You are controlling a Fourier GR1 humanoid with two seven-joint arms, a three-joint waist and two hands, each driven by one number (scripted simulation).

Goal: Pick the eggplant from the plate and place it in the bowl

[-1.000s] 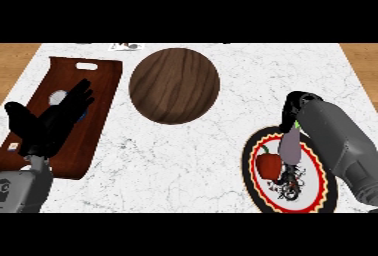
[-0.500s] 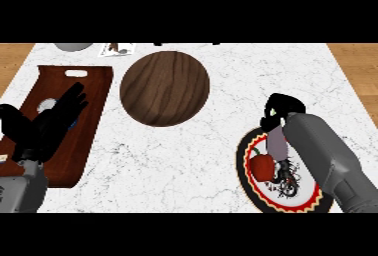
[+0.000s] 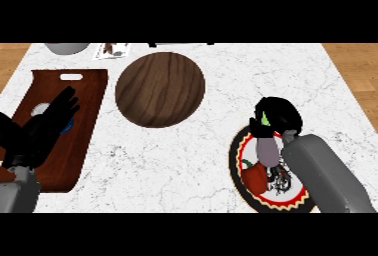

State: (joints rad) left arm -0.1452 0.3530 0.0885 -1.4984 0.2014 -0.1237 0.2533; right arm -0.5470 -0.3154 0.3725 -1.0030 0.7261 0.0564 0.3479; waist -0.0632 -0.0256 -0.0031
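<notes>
Head view, steeply down on a white marbled worktop (image 3: 184, 165).

Right hand (image 3: 275, 114) sits over the far rim of the patterned plate (image 3: 244, 176) near the worktop's right front corner. Its fingers curl round the stem end of the eggplant (image 3: 266, 150) — green stem tip shows between the fingers. The eggplant's pale purple body points back toward the front edge, over the plate; whether it is resting on the plate or lifted off it cannot be told from this angle. The grey right forearm (image 3: 325, 175) covers the plate's right side.

On the plate beside the eggplant: a red item (image 3: 255, 176), shape unclear, and dark scribbled markings near the plate's middle.

Wooden bowl (image 3: 160, 89) — brown, wood grain visible, seen as an oval — stands at mid worktop toward the far edge, well apart from the plate and to its left.

Left hand (image 3: 46, 124) is open, fingers straight and spread, above a reddish-brown serving tray (image 3: 83, 100) with a handle slot along the worktop's left edge. It holds nothing.

At the far left corner: part of a grey round object (image 3: 65, 48) and a small white card (image 3: 112, 50), both cut by the view's edge.
</notes>
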